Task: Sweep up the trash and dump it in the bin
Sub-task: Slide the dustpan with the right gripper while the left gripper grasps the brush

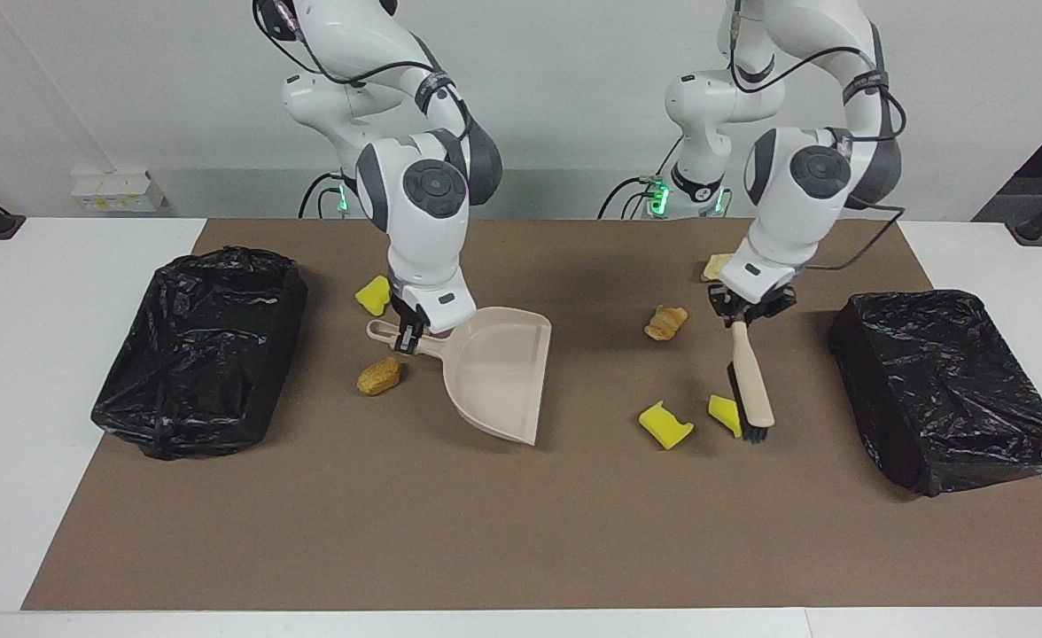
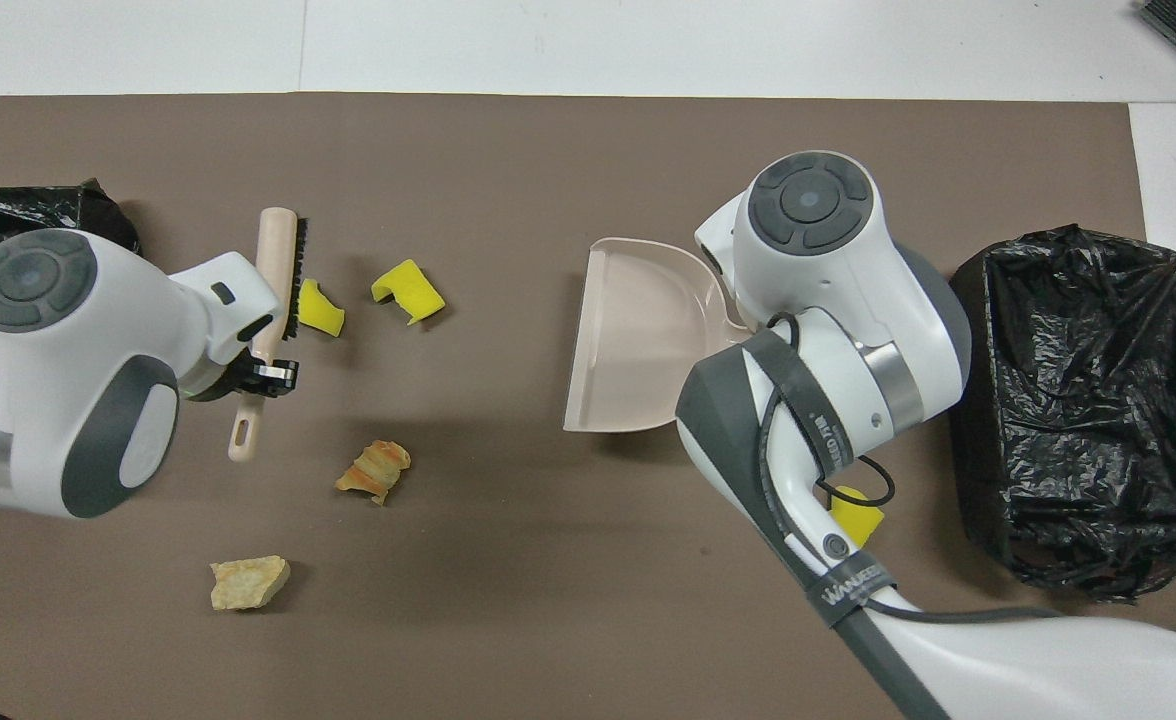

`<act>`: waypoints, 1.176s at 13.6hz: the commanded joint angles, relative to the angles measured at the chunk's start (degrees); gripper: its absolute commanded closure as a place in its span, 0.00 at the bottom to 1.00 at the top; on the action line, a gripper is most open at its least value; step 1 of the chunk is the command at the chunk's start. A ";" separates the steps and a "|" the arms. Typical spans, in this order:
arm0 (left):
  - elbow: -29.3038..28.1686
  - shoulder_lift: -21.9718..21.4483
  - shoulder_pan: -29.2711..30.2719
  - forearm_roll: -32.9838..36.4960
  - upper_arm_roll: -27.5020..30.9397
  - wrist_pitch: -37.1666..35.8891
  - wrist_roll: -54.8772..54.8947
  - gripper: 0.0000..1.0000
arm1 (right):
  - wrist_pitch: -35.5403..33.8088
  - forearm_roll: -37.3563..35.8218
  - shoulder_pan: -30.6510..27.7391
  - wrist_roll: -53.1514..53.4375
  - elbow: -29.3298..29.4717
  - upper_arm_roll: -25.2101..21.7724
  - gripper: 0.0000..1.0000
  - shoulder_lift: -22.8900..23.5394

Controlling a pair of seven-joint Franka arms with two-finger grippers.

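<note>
Closed tight with the left end effector [image 1: 751, 312] on the handle of a brush [image 1: 750, 383], over the brown mat [image 1: 521, 532] toward the left arm's end of the surface [image 1: 60, 266]. Bristles well above the mat, near one yellow sponge chunk [image 1: 727, 415]; no contact. Clamped with the right end effector [image 1: 410, 335] on the handle of a dustpan [image 1: 499, 372], pan held roughly flat, mouth turned toward the left arm's end. From overhead, right end effector hidden under its own wrist, dustpan handle covered too. All visible trash on the mat. Counted in the facing view: six pieces. Three yellow chunks: the one by the bristles, a second [image 1: 664, 425] beside it, a third [image 1: 374, 295] close by the right arm's wrist. Three bread bits: a croissant [image 1: 665, 322], a bun [image 1: 379, 376] just beside the dustpan handle, a flat crust [image 1: 714, 265] half hidden by the left arm. Anything more under the right arm: impossible to tell. From overhead only five pieces showing, one yellow chunk cut across by the right arm. Two bins lined with black bags, one [image 1: 202, 350] at the right arm's end, one [image 1: 946, 390] at the left arm's end, the latter mostly covered from overhead by the left arm; insides hard to read among the black folds. One brush, one dustpan.
</note>
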 commanded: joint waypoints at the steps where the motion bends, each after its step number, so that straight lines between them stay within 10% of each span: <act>1: 6.86 5.56 -4.07 1.28 8.32 0.36 6.99 1.00 | 1.32 -2.15 1.77 -1.64 -6.21 0.48 1.00 -3.60; 11: 1.79 6.81 -9.69 1.11 9.13 0.71 11.68 1.00 | 8.71 -7.51 5.30 1.26 -9.82 0.48 1.00 -0.96; 16: -2.94 3.65 -10.14 0.67 -0.87 -0.43 8.35 1.00 | 8.62 -7.51 5.39 1.35 -10.08 0.48 1.00 -1.14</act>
